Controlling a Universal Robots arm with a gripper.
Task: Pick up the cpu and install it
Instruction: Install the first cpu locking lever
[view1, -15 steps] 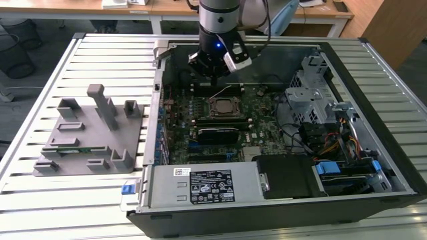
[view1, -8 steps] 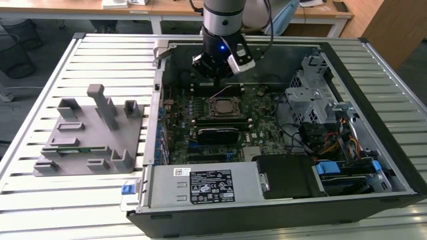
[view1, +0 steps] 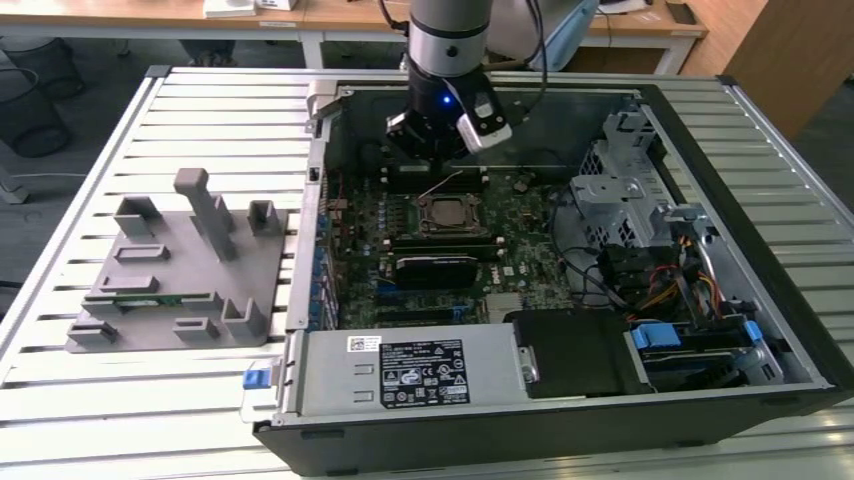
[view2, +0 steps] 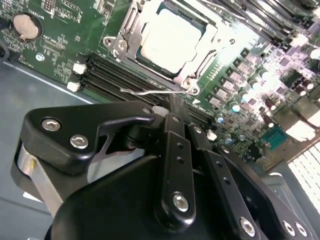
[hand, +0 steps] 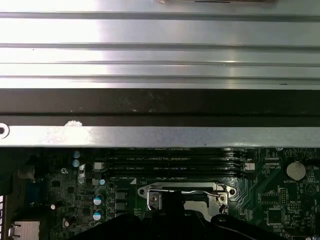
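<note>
Where the second wrist view looks down past the black gripper (view2: 175, 107), its fingers (view2: 172, 150) sit pressed close together with nothing between them, the tips hanging just above the thin wire lever (view2: 155, 91) at the edge of the socket frame (view2: 200, 65). Just past that, the cpu (view2: 170, 35) lies flat inside the frame, its pale metal top facing up, its edges squared to the frame; being square, it shows no long axis. Memory slots (view2: 120, 77) run alongside the frame on the green motherboard (view2: 50, 45).

In the exterior view the gripper (view1: 430, 160) hangs over the open computer case (view1: 747, 330), just behind the socket frame (view1: 447, 213), which sits mid-board. The arm (view1: 447, 40) rises straight up from there.

On the slatted table (view1: 160, 400), toward the exterior view's left and close beside the case, a grey plastic fixture (view1: 180, 270) carries a green memory stick (view1: 150, 298) lying in one slot.

In the first wrist view the case wall (hand: 160, 112) crosses beyond the socket frame (hand: 182, 192).
</note>
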